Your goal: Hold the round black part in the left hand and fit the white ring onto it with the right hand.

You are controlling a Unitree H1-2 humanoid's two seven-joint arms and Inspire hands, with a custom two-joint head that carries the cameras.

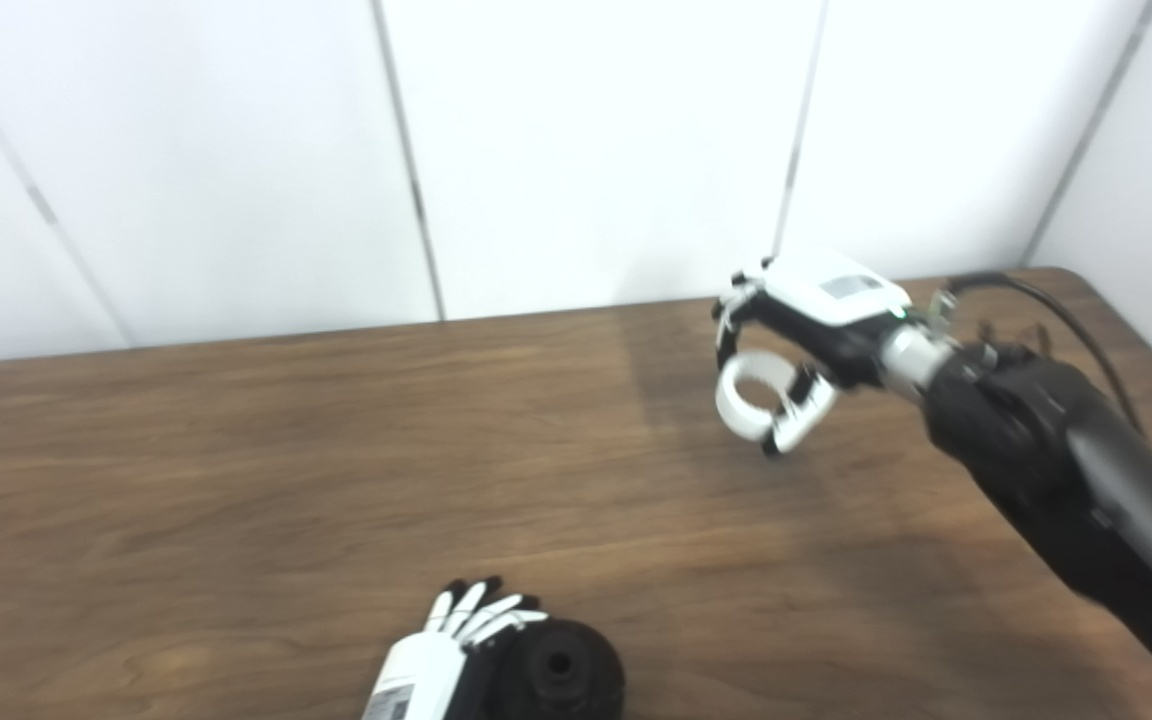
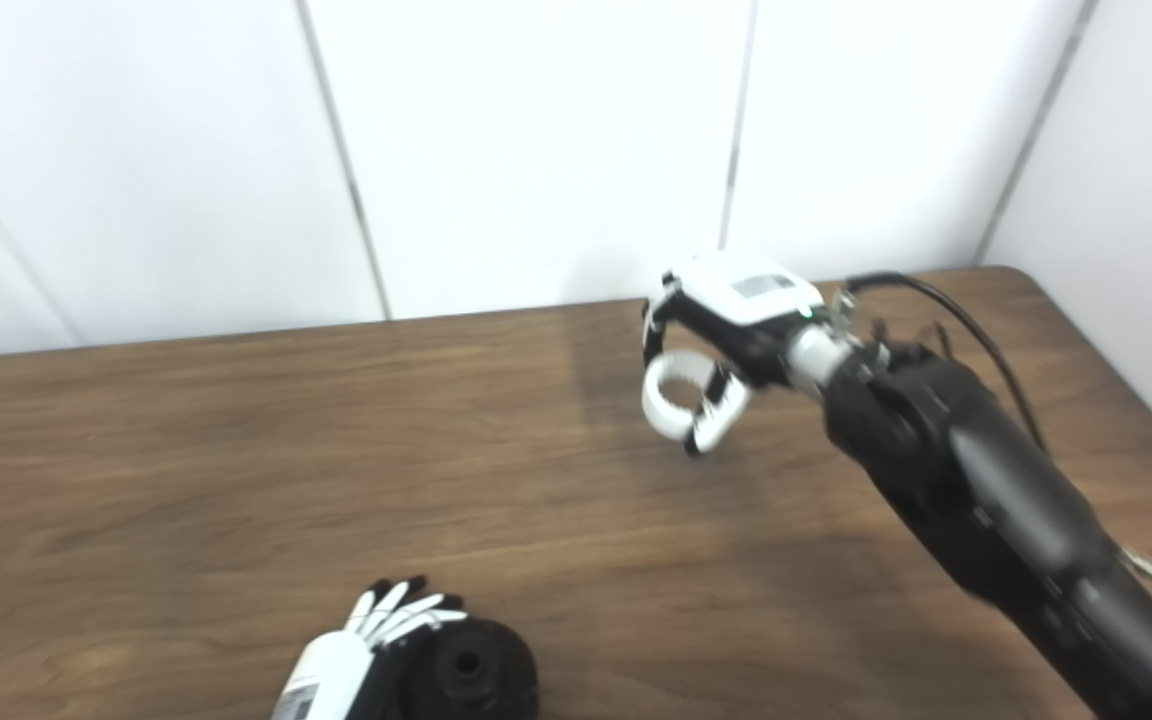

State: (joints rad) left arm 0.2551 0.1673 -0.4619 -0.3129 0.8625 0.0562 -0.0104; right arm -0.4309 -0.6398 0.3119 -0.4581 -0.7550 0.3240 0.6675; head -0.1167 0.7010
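The round black part (image 1: 558,668) sits right at the bottom edge of your view, and your left hand (image 1: 441,655) has it: the fingers (image 1: 481,612) are curled around its left side, with the tips poking up just past its far edge. You can see the hole in its middle facing up toward you. The white ring (image 1: 748,396) is over on the other side, pinched in your right hand (image 1: 804,335), with the fingers wrapped over the top of it and the thumb clamped against its lower right edge. That ring hangs above the wooden table (image 1: 236,480), well apart from the black part, opening turned roughly sideways toward you.
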